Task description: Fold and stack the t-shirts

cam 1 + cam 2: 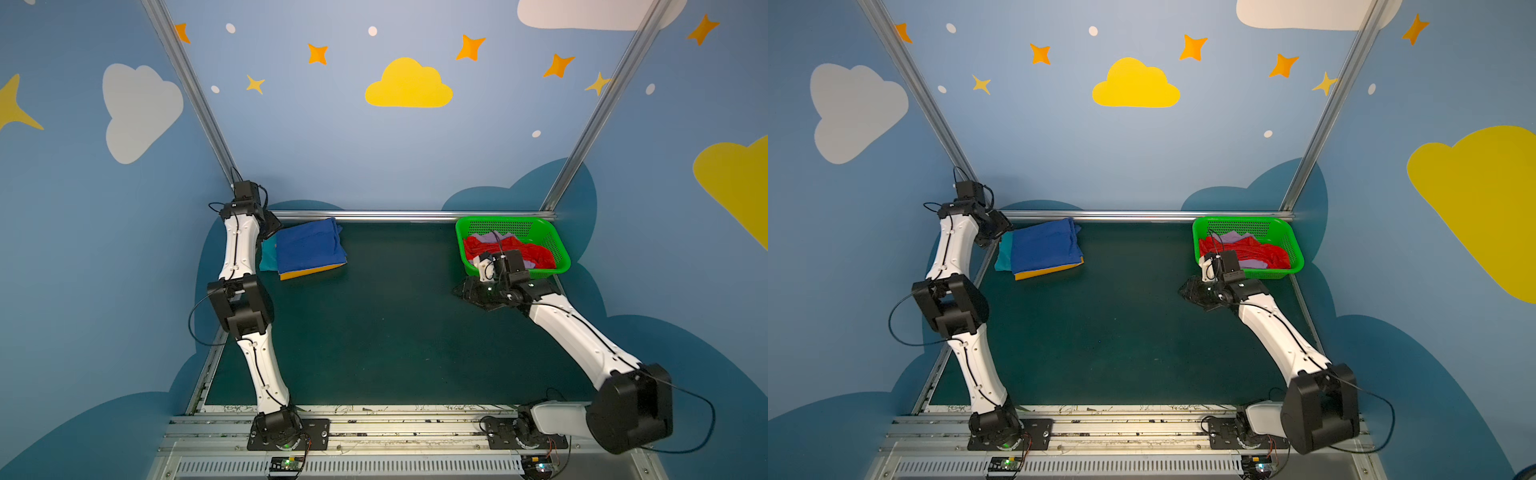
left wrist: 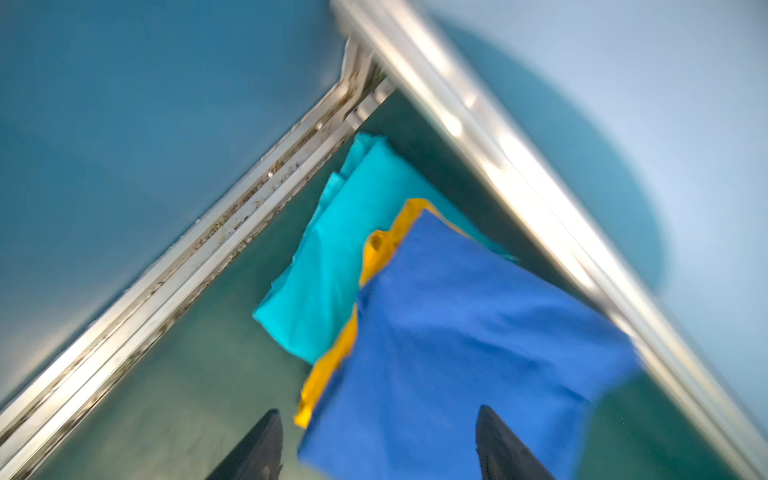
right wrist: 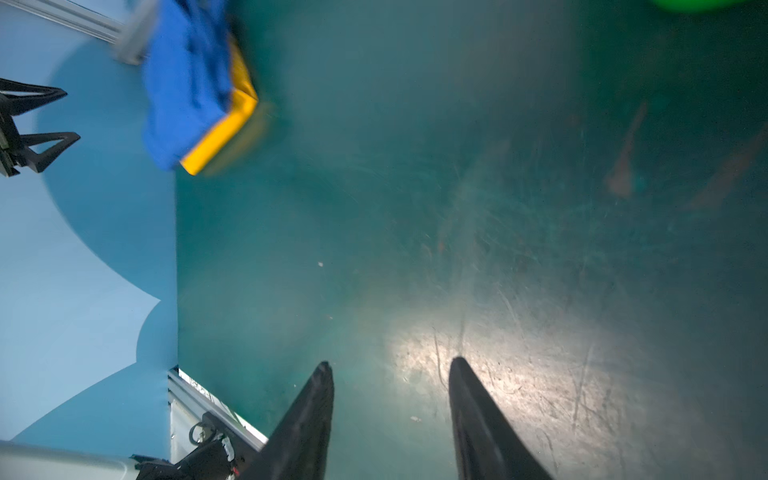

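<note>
Hovering left fingers (image 2: 257, 449) parted, empty, over blue t-shirt (image 2: 457, 332); right fingers (image 3: 311, 415) parted, empty.

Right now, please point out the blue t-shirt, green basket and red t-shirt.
blue t-shirt (image 1: 309, 245): in a top view, folded upper face.
green basket (image 1: 507, 227): in a top view, far mesh wall.
red t-shirt (image 1: 539, 254): in a top view, crumpled cloth.

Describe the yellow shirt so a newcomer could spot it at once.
Look to the far left corner of the table, where folded shirts are stacked. The yellow shirt is the middle layer: only its edge shows, under the blue shirt and over the teal shirt.
</note>
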`<action>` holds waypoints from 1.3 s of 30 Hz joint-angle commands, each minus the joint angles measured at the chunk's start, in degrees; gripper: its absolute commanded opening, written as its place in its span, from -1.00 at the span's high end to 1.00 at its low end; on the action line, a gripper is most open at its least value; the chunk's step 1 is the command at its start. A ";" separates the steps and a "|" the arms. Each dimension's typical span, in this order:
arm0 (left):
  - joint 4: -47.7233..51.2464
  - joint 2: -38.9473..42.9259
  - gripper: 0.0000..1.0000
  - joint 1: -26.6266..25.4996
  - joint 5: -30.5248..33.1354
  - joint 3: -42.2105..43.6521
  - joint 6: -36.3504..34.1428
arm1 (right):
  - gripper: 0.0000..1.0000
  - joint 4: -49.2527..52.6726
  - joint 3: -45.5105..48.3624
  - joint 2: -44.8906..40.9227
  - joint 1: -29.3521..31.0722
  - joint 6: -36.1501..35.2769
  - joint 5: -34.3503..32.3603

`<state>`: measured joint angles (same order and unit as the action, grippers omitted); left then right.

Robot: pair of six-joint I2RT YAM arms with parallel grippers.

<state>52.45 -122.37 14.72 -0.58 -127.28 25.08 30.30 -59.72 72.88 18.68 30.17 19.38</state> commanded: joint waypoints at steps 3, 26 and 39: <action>-7.05 8.35 -0.32 -0.34 -3.54 15.18 2.14 | 0.03 -0.33 2.13 -8.40 0.51 -3.83 -2.03; -20.80 -9.87 -0.21 5.29 -18.82 18.06 4.26 | 0.08 -12.25 8.58 -2.50 0.75 0.60 0.02; -22.12 -12.38 -0.16 2.48 -17.70 20.36 4.39 | 0.10 -11.97 6.46 1.56 2.42 1.00 -0.10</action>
<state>30.13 -133.25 18.28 -18.33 -108.64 29.67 18.24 -51.62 74.13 20.84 31.27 19.22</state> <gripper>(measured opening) 0.606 0.453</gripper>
